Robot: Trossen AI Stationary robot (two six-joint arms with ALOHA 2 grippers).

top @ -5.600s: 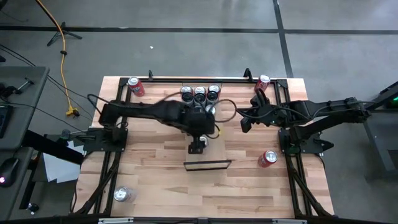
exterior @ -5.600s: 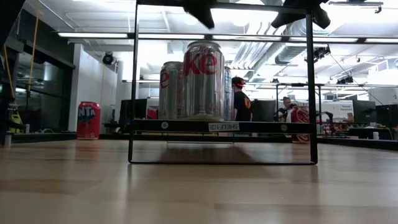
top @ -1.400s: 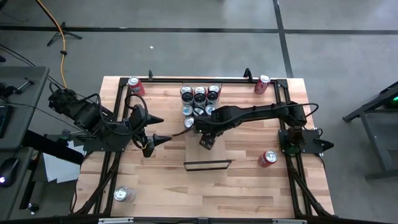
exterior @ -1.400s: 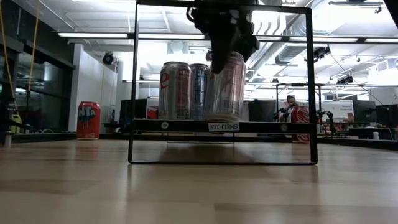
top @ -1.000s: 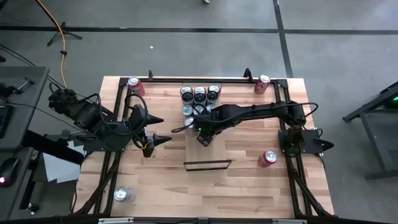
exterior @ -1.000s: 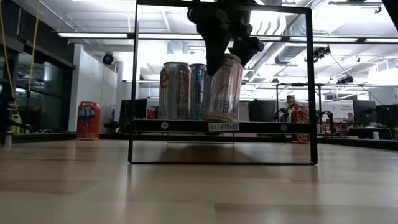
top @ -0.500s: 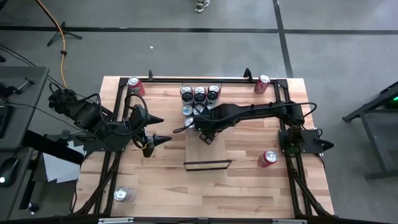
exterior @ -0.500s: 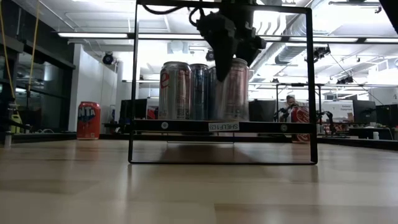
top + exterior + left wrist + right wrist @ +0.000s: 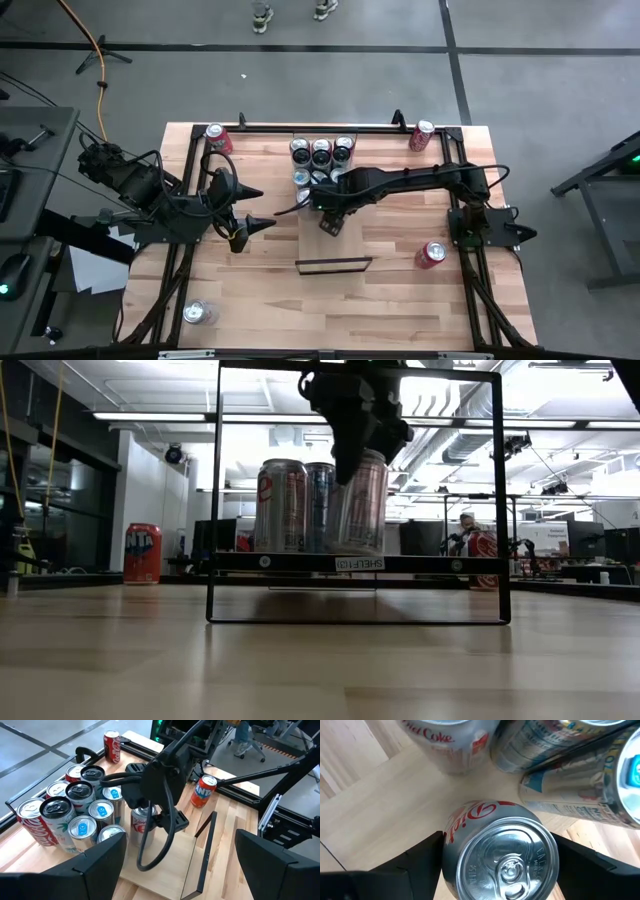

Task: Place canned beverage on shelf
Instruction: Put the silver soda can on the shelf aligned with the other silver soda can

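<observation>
A silver Diet Coke can [image 9: 358, 508] leans a little over the shelf [image 9: 350, 235], a pale board with black rails [image 9: 355, 563]. My right gripper [image 9: 330, 220] reaches in from the table's right and is shut on this can [image 9: 502, 857] from above. Several more cans [image 9: 320, 155] stand on the shelf's far end, close beside the held one [image 9: 141, 820]. My left gripper [image 9: 265, 208] waits open over the table's left part, apart from the shelf. My right gripper pinches the can's side wall just below the top rim [image 9: 449, 845], with one finger [image 9: 422, 860] on each opposite side. The fingers point steeply down from above. The can is tilted, its bottom rim [image 9: 350, 550] level with the shelf board; I cannot tell whether it rests there.
Red cans stand at the table's far left [image 9: 217, 138] and far right [image 9: 421, 135] corners, and one stands at the right [image 9: 432, 254]. A silver can [image 9: 198, 312] stands near the left front corner. The shelf's near half is bare board.
My right gripper has moved in from the right and down over the shelf. The can stood upright half a second ago and now leans again, with its bottom still at the board. My left arm has moved back to the left and up.
</observation>
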